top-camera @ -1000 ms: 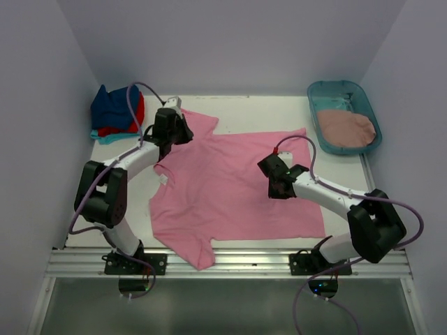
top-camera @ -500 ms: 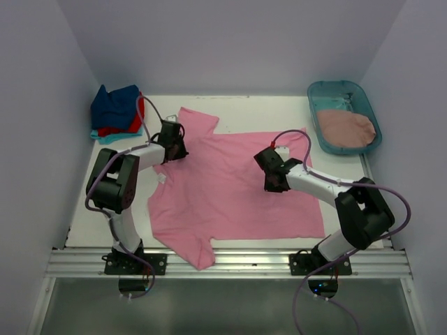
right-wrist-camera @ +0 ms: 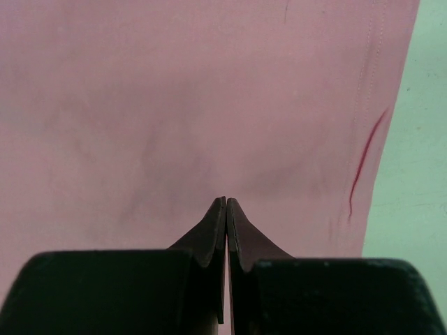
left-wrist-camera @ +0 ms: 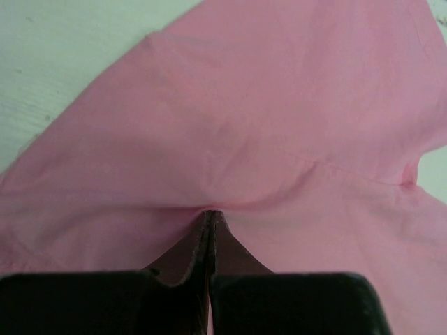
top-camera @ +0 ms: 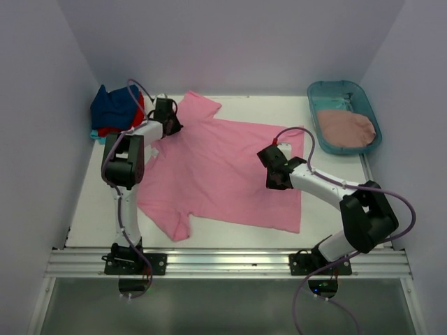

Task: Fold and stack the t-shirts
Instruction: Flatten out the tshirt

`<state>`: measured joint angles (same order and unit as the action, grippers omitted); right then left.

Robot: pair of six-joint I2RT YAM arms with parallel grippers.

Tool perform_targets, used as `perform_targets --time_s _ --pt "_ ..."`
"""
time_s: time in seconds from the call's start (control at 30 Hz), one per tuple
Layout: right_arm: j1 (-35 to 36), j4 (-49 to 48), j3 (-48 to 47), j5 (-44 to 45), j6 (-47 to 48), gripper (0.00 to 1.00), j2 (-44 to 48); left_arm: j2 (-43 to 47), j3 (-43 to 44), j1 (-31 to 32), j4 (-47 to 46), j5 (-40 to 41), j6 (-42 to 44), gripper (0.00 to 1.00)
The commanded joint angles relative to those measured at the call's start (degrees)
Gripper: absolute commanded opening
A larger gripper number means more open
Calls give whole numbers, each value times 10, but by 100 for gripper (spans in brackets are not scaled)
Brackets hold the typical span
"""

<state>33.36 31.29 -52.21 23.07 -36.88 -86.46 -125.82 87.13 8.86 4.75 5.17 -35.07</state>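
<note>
A bright pink t-shirt lies spread flat across the middle of the table, one sleeve toward the back left. My left gripper is shut at the shirt's back left corner, and in the left wrist view the cloth puckers into creases at its tips. My right gripper is shut with its tips just above the smooth cloth near the right hem. A folded stack at the back left holds navy blue, red and turquoise t-shirts.
A teal plastic tub at the back right holds a dusty rose t-shirt. A dark red crease shows in the pink cloth by its hem. Bare white table shows beyond that hem. Walls enclose three sides.
The left gripper has moved toward the back left, and the pink t-shirt has slid and turned that way with it. The right gripper has barely shifted.
</note>
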Motion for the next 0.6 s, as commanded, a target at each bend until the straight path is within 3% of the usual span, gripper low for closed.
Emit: perform_targets --time_s 0.0,0.1,0.27,0.57 --pt "-2 -11 -20 18 11 0 23 -38 58 -14 38 17 -10 0" --pt "-3 -7 -18 24 12 0 30 -44 83 -24 64 41 -26 0" --pt "-19 -18 -11 22 8 0 22 -2 6 -40 32 56 -40 0" --pt "-110 -51 -73 -31 18 0 -118 13 -26 -48 27 37 -41 0"
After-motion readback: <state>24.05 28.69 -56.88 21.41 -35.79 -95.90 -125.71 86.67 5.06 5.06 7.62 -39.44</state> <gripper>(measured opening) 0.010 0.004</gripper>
